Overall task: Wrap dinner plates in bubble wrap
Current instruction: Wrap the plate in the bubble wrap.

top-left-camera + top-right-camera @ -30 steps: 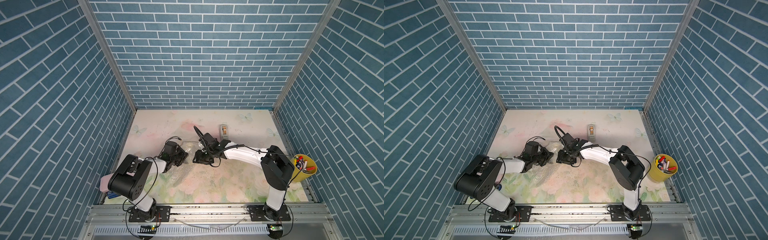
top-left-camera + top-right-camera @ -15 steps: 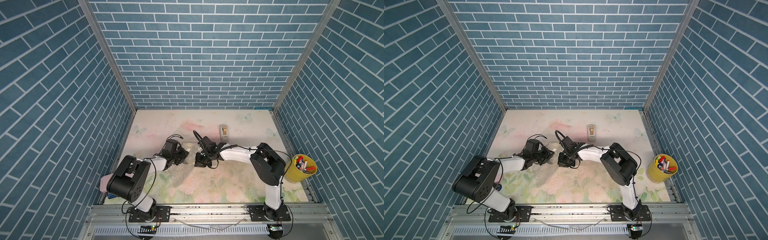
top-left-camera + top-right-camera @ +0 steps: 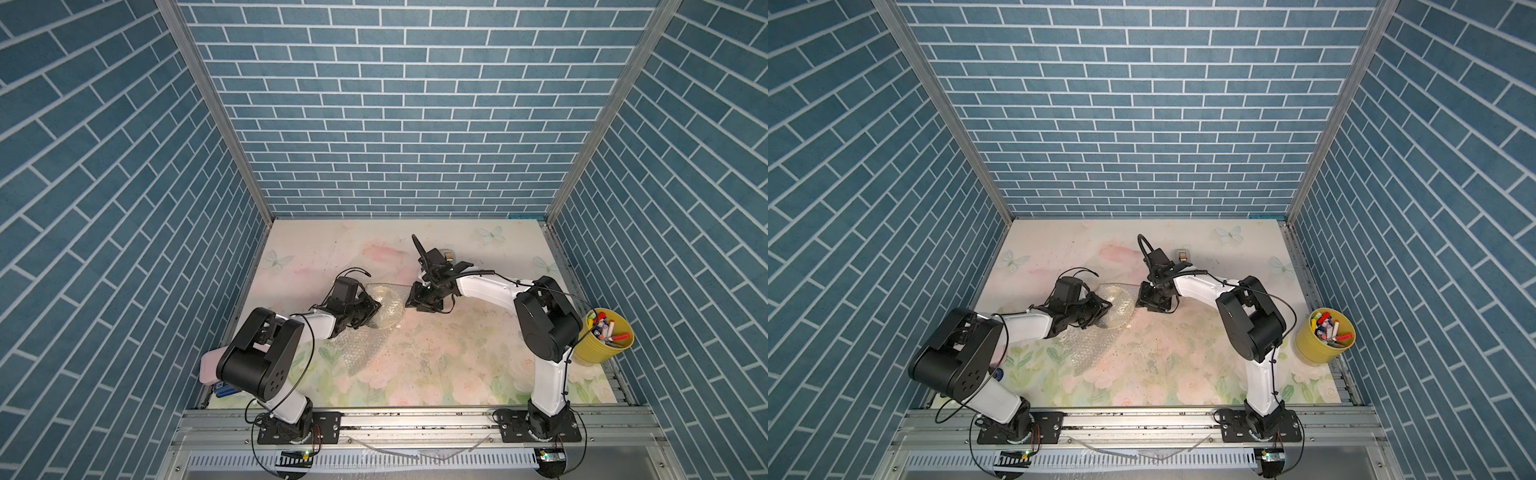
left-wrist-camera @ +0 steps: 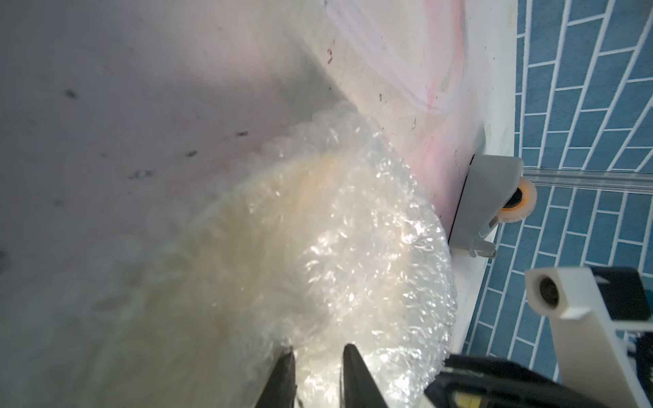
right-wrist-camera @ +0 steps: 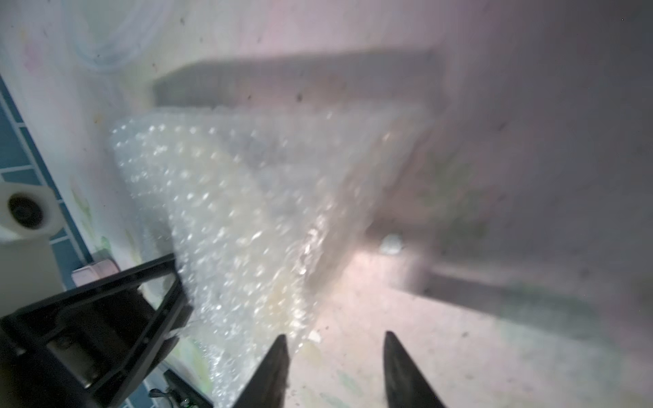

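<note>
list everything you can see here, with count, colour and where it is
bubble wrap: one sheet, clear, mid-table, draped over the plate
plate: one, pale cream, under the wrap
tape dispenser: one, grey with an orange-cored roll, far side of the table beyond the plate
bucket: one, yellow, right edge of the table
markers: several, mixed colours, in the bucket
pink object: one, left edge, partly hidden by the left arm
table: one, pale floral top
walls: three, blue brick, around the table
left arm, right arm: two, white and black, reaching toward the wrap
left claw: one, black, jaws slightly apart at the wrap, grip unclear
right claw: one, black, open and empty, beside the wrap
</note>
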Robot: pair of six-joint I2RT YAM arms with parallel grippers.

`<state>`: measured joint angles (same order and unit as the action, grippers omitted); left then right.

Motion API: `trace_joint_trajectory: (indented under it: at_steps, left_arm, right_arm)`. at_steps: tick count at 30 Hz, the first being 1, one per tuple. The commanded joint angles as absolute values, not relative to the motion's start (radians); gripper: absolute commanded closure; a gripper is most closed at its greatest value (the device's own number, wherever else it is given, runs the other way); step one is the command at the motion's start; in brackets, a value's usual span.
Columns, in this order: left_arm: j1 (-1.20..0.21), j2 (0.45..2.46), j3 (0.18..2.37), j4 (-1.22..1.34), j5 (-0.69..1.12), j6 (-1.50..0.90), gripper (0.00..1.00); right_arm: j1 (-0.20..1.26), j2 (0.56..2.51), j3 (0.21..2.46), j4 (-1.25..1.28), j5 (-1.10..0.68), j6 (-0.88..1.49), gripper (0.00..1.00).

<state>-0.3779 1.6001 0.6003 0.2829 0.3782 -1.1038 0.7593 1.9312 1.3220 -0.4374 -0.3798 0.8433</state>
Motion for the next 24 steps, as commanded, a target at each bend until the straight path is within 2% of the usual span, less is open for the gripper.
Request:
trace_joint_trajectory:
  at_steps: [1, 4, 7, 10, 15, 24]
  left_arm:
    - [-0.385, 1.623, 0.594, 0.19, 0.357, -1.095, 0.72]
    - [-0.385, 1.642, 0.61, 0.193, 0.359, -1.096, 0.71]
    - [-0.384, 1.659, 0.623, 0.193, 0.367, -1.125, 0.71]
    - [-0.385, 1.658, 0.642, 0.168, 0.368, -1.115, 0.72]
    - [-0.38, 1.643, 0.67, 0.125, 0.357, -1.075, 0.71]
    - [-0.38, 1.662, 0.721, 0.055, 0.351, -0.983, 0.68]
  right_arm:
    - [0.859, 1.865, 1.233, -0.394, -0.412, 0.883, 0.4]
    - [0.916, 1.886, 1.2, -0.282, -0.429, 0.944, 0.37]
    - [0.917, 1.914, 1.21, -0.228, -0.423, 0.975, 0.37]
    - [0.915, 1.952, 1.256, -0.243, -0.397, 0.983, 0.49]
    - [0.903, 1.996, 1.294, -0.279, -0.366, 0.992, 0.6]
    - [0.808, 2.044, 1.371, -0.397, -0.355, 0.924, 0.98]
